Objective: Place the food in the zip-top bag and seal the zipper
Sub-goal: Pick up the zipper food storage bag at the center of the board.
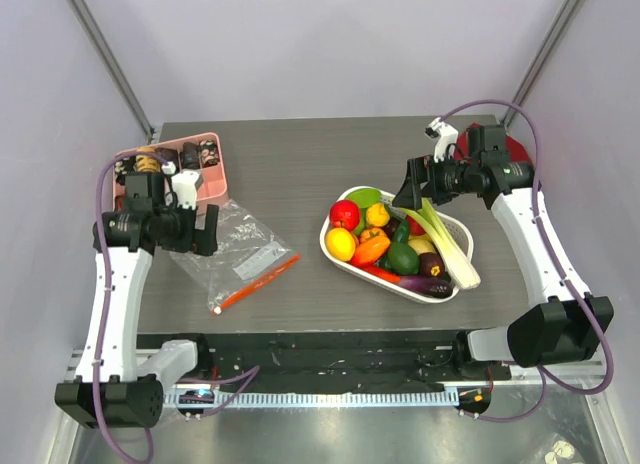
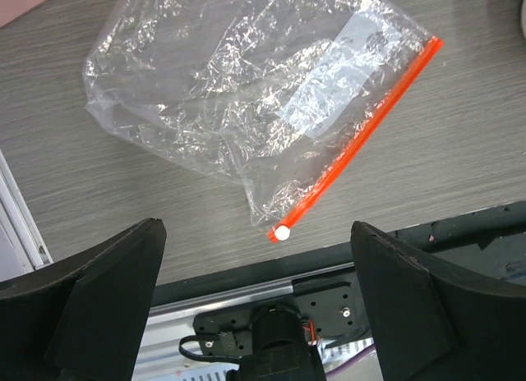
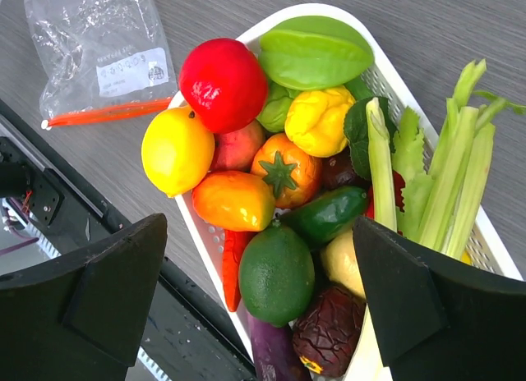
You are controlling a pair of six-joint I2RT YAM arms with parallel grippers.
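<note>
Zip-top bag (image 2: 246, 94): limp, flat; zipper (image 2: 362, 135) twd near edge. L gripper (image 2: 255, 229), R gripper (image 3: 261, 225): jaws spread, empty. Risk: glossy food (image 3: 222, 84) may slip from pinch; film may drag, mouth collapse.

Bright, even light — soft shadows, sharp focus, glints on bag (image 2: 238, 102)

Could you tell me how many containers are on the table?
3: zip-top bag near left; pink tray far left; white basket right of centre. Red object behind right arm: unclear.
</note>
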